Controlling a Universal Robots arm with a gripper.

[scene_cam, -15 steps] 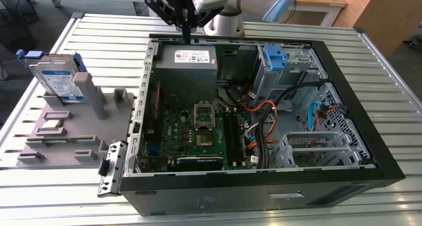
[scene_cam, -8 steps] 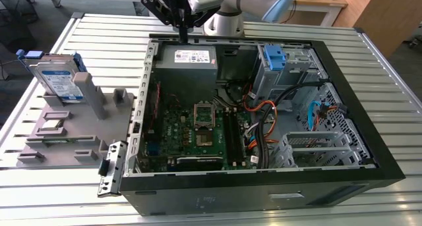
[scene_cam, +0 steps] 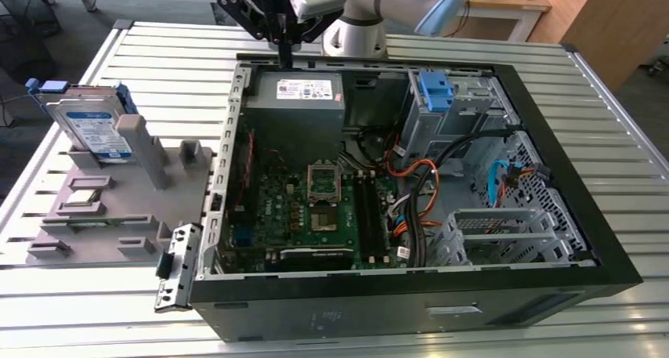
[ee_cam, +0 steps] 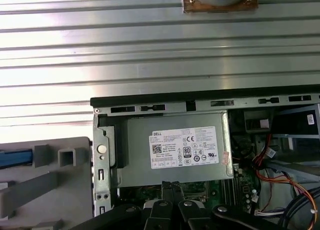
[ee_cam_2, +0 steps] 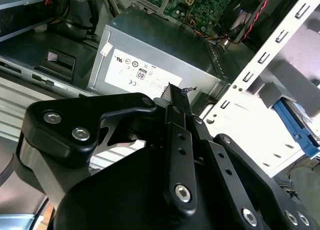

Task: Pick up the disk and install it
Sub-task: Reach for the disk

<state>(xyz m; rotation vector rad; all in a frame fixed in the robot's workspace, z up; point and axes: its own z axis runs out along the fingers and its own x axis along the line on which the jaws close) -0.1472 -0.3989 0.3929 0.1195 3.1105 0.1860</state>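
The disk (scene_cam: 92, 127), a silver drive with a white-and-blue label in a blue frame, stands on edge in a grey holder (scene_cam: 125, 209) at the exterior view's left, outside the computer case. My gripper (scene_cam: 284, 59) hangs well to its right, over the case's back edge above the grey power supply (scene_cam: 298, 92). Its fingers are shut with nothing between them, as seen in both wrist views (ee_cam_2: 175, 90) (ee_cam: 172, 187). A blue strip of the disk's frame (ee_cam: 15, 157) shows on the holder in the first wrist view.
The open black case (scene_cam: 585, 217) lies on a slatted metal table (scene_cam: 157, 45). Inside it are the motherboard (scene_cam: 313, 209), loose cables (scene_cam: 418, 178) and a metal drive cage with a blue bracket (scene_cam: 434, 92). The power supply (ee_cam: 175, 150) lies just under the gripper.
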